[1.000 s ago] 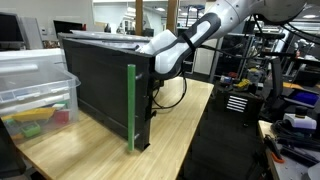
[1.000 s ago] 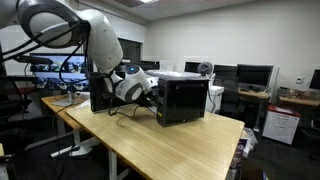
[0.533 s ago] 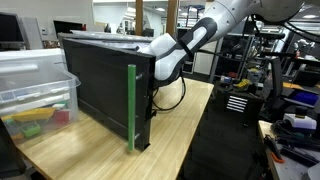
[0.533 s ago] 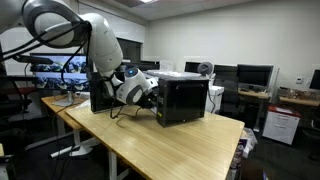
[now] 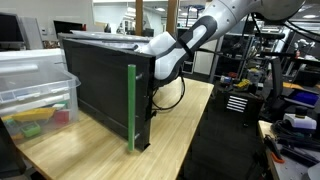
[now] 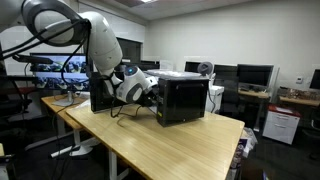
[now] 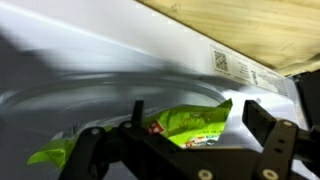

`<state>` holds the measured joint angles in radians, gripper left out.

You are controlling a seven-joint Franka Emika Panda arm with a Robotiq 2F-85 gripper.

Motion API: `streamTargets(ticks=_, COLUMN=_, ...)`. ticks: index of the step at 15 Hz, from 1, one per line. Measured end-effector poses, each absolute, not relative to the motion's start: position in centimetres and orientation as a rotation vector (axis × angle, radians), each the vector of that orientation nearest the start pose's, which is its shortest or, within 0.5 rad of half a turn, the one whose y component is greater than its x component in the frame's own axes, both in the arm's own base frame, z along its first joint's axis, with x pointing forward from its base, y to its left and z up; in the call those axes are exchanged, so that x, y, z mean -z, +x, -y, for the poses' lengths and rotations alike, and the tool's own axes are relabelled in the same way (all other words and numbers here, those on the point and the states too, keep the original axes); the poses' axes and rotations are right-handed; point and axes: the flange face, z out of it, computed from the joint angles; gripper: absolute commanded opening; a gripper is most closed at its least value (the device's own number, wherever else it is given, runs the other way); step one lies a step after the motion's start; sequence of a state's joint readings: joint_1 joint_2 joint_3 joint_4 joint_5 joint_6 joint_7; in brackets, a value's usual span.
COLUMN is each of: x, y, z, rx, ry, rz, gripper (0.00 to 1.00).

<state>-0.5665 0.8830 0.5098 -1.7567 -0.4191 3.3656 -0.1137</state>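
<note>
In the wrist view my gripper (image 7: 200, 128) is open, its two black fingers (image 7: 265, 124) standing wide apart. Between them lies a crumpled green snack bag (image 7: 196, 120) on a pale, rounded floor inside a box. I cannot tell whether the fingers touch the bag. In both exterior views the arm's wrist (image 5: 165, 58) reaches into the open side of a black box-shaped appliance (image 5: 100, 85) on the wooden table (image 5: 185, 125); the fingertips are hidden inside it. In an exterior view the appliance (image 6: 183, 100) sits mid-table with the white wrist (image 6: 132, 85) at its side.
A green strip (image 5: 131, 108) runs down the appliance's near corner. A clear plastic bin (image 5: 35, 90) with coloured items stands beside it. A black cable (image 5: 177, 95) loops off the wrist. A white label (image 7: 226, 62) is stuck to the inner wall. Desks with monitors (image 6: 250, 75) lie beyond.
</note>
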Motion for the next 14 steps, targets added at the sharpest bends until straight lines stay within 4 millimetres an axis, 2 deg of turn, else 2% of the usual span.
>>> streamTargets(ticks=6, x=-22.5, y=69.6, z=6.3, rx=1.288, ry=-2.708, rz=0.23, gripper=1.0)
streamTargets(ticks=7, x=-22.7, y=69.6, z=6.4, rx=1.291, ry=-2.709, rz=0.227, gripper=0.75)
streamTargets(ticks=8, x=-23.1, y=69.6, z=6.5, rx=1.297, ry=-2.71, rz=0.222, gripper=0.73)
streamTargets(ticks=9, x=-23.3, y=69.6, z=6.6, rx=1.294, ry=-2.714, rz=0.218, gripper=0.55)
streamTargets(ticks=14, x=-23.3, y=69.6, z=6.6, rx=1.293, ry=-2.716, rz=0.218, gripper=0.19)
